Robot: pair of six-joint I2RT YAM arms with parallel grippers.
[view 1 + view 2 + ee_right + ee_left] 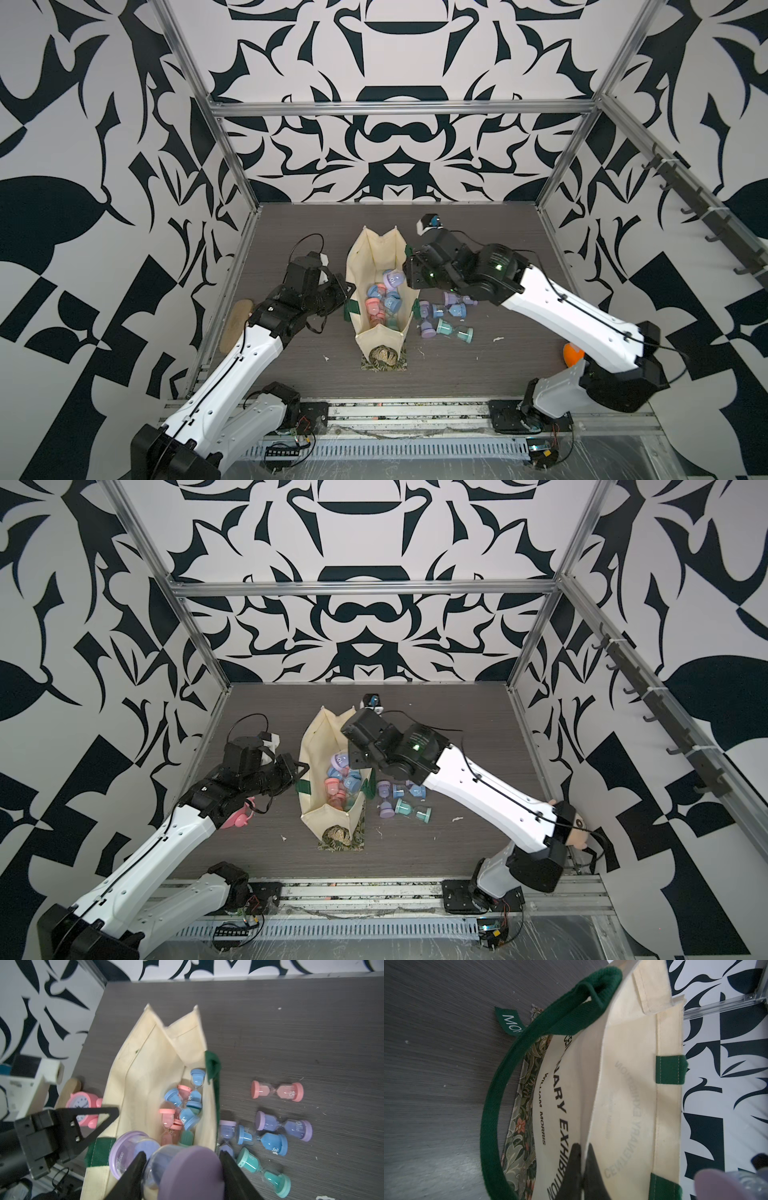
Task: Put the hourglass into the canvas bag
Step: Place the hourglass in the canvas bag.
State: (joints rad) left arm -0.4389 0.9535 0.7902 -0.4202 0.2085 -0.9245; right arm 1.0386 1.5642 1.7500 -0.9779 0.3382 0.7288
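I have the right gripper (182,1167) pinching the purple hourglass (166,1159) by one wide end, long axis crosswise to the jaws, over the canvas bag (141,1076) mouth. Left gripper (582,1150) is clamped on the bag wall.

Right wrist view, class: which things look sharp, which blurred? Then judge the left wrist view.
Right wrist view: the held purple hourglass is soft, the pink hourglass on the table crisper. Left wrist view: lettering on the canvas bag reads clearly; a lilac shape is blurred.
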